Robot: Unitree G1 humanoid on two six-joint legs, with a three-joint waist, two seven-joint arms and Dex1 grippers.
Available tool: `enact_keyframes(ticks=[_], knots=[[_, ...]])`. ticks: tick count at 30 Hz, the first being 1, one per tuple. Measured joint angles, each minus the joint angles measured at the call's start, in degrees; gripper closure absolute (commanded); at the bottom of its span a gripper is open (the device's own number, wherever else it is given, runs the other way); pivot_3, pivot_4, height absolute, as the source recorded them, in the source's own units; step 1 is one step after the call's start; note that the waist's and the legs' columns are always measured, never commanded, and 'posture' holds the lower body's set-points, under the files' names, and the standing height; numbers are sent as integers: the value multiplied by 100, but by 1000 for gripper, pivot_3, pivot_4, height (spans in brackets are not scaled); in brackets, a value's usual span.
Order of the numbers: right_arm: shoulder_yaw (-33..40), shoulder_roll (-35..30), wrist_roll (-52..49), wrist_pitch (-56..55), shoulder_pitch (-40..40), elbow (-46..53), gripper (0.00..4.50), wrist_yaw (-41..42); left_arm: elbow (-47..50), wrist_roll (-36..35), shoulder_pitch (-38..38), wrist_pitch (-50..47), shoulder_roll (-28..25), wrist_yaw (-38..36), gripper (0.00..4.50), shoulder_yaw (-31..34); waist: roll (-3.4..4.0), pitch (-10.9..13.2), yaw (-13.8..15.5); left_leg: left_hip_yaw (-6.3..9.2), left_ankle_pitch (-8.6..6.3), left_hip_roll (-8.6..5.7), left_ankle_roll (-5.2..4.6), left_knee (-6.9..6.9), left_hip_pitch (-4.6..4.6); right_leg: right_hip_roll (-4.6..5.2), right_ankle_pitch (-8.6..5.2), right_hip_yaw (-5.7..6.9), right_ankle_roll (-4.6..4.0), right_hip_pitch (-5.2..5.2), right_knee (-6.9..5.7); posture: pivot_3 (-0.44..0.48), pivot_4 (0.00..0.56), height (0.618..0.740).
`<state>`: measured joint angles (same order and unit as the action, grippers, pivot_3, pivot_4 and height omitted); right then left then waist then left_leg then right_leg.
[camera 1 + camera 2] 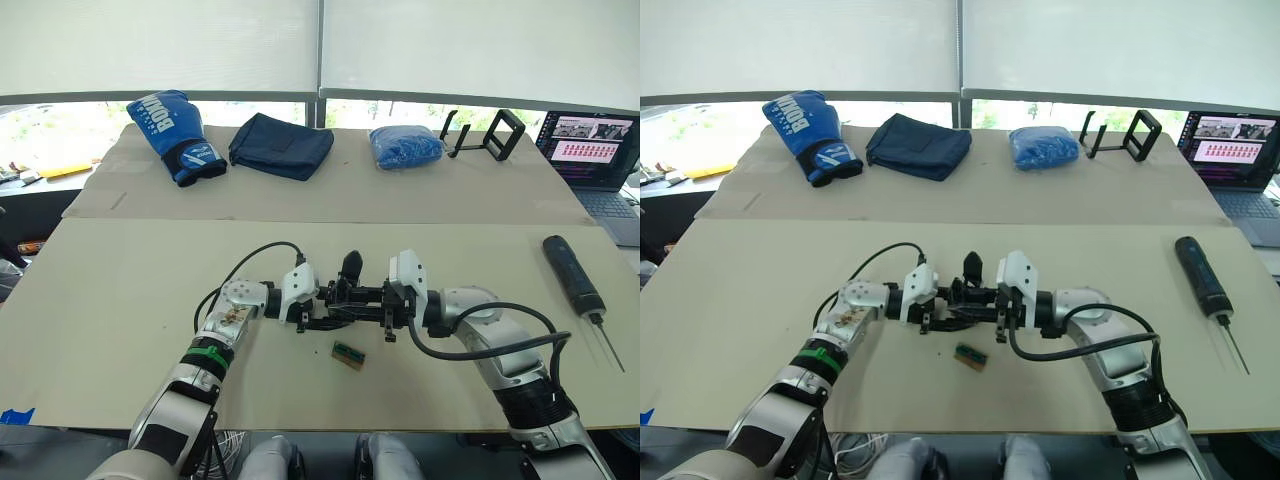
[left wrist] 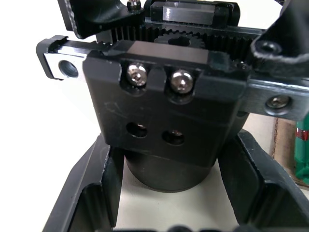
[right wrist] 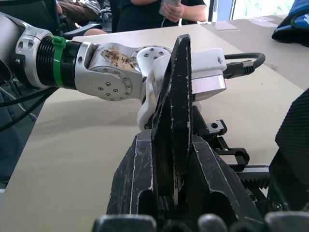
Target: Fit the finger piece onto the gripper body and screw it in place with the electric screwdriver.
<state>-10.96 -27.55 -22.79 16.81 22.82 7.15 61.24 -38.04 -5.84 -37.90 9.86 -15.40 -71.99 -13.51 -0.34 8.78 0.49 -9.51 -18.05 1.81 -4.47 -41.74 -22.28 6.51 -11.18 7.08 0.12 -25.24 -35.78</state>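
The gripper body [image 2: 164, 121], a black assembly with a toothed rack and a round base, sits mid-table between my two grippers [image 1: 345, 298]. A pointed black finger rises from its top. My left gripper [image 1: 316, 306] is shut on it, one finger on each side of its block. My right gripper [image 3: 172, 143] is shut on the finger piece [image 3: 174, 96], a flat black tapered piece standing upright between the fingers, close to the body's rack. The electric screwdriver [image 1: 573, 270] lies on the table far to the right, bit toward the front edge, away from both grippers.
A small green-and-brown block [image 1: 348, 355] lies just in front of the grippers. Along the back are a blue boxing glove [image 1: 172, 135], a dark folded cloth [image 1: 281, 145], a blue bundle [image 1: 405, 146], a black stand [image 1: 490, 133] and a laptop [image 1: 595, 148]. A person [image 3: 145, 9] sits beyond the table.
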Motion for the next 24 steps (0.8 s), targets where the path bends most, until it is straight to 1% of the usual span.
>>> enact_keyframes(ticks=[24], knots=[[35, -87, -74, 126, -68, 22, 4121, -48, 30, 3, 30, 16, -24, 11, 2200, -17, 1, -2, -13, 1, 0, 1, 0, 0, 5, 0, 0, -1, 0, 3, 0, 0, 150, 740]])
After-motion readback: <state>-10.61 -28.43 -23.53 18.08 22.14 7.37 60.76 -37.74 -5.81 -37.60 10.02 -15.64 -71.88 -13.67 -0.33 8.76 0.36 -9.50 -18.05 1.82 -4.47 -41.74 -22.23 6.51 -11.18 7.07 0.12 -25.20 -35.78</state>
